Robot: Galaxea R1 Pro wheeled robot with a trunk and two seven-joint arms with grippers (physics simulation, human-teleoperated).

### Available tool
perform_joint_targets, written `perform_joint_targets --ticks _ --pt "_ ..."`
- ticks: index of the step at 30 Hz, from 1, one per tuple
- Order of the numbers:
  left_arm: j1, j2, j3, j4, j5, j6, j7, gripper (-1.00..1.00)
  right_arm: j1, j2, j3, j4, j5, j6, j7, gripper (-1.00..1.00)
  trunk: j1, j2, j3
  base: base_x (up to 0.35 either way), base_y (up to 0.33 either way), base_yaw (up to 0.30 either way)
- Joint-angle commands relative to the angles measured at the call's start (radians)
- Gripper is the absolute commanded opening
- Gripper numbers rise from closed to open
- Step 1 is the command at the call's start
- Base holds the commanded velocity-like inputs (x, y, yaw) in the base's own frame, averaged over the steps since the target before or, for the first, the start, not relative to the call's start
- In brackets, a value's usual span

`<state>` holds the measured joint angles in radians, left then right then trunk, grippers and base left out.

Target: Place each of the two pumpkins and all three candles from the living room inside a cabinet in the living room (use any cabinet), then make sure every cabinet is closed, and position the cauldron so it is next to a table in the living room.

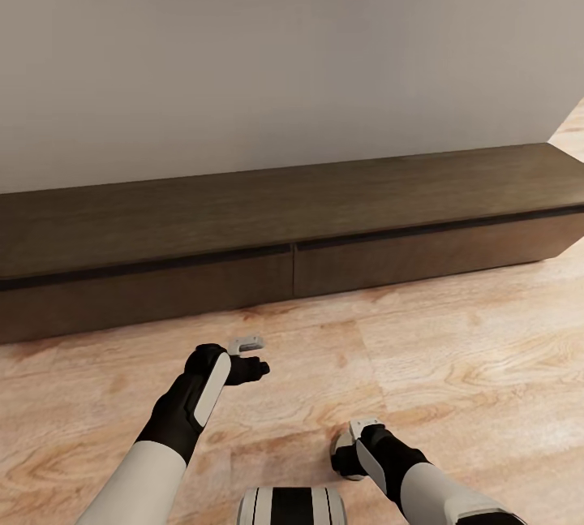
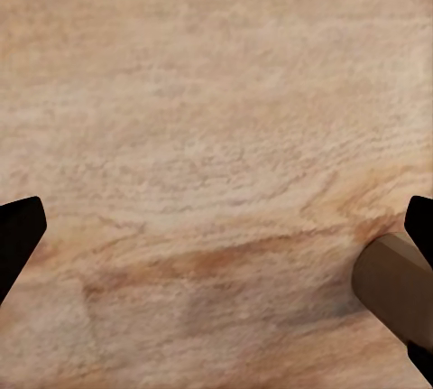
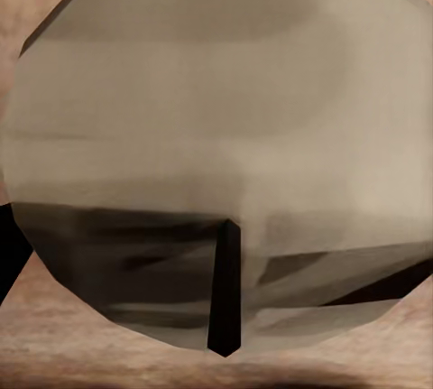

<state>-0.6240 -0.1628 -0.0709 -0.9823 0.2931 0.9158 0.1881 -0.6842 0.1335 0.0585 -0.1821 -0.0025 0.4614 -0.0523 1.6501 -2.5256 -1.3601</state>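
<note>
The long, low dark-brown cabinet [image 1: 268,213] runs along the wall ahead, with both visible drawer fronts [image 1: 438,253] closed. My left gripper [image 1: 258,368] hangs over the wood floor in front of it, open with nothing between its fingers [image 2: 18,237]. My right gripper [image 1: 350,452] is low near my base, shut on a candle [image 3: 216,118]. That candle's pale round top and dark wick [image 3: 224,290] sit right in front of the right wrist camera. A tan cylinder [image 2: 395,294], probably the same candle, shows in the left wrist view beside one finger.
Light wood floor [image 1: 454,363] stretches between me and the cabinet. A plain grey wall [image 1: 284,46] rises behind the cabinet. My white base [image 1: 292,506] shows at the bottom edge. The cabinet ends at the far right, where more floor [image 1: 572,131] continues past it.
</note>
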Motion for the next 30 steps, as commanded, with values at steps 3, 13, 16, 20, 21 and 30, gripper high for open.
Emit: perform_joint_targets --ticks 3,13,16,20,21,30 --pt "0.0 0.0 -0.001 -0.001 0.01 0.003 0.01 1.0 0.0 0.0 0.006 -0.002 -0.001 0.006 -0.003 -1.0 0.0 0.0 -0.001 0.0 0.0 0.0" --pt "0.0 0.0 -0.001 -0.001 0.01 0.003 0.01 1.0 0.0 0.0 0.006 -0.002 -0.001 0.006 -0.003 -1.0 0.0 0.0 -0.001 0.0 0.0 0.0" --pt "0.0 0.0 -0.001 -0.001 0.01 0.003 0.01 1.0 0.0 0.0 0.006 -0.002 -0.001 0.006 -0.003 -1.0 0.0 0.0 -0.001 0.0 0.0 0.0" --pt "0.0 0.0 -0.001 -0.001 0.01 0.003 0.01 1.0 0.0 0.0 0.006 -0.002 -0.001 0.006 -0.003 -1.0 0.0 0.0 -0.001 0.0 0.0 0.0" --pt "0.0 0.0 -0.001 -0.001 0.01 0.003 0.01 1.0 0.0 0.0 0.006 -0.002 -0.001 0.006 -0.003 -1.0 0.0 0.0 -0.001 0.0 0.0 0.0" --pt "0.0 0.0 -0.001 -0.001 0.011 0.003 0.01 1.0 0.0 0.0 0.007 -0.002 -0.001 0.006 -0.003 -1.0 0.0 0.0 -0.001 0.0 0.0 0.0"
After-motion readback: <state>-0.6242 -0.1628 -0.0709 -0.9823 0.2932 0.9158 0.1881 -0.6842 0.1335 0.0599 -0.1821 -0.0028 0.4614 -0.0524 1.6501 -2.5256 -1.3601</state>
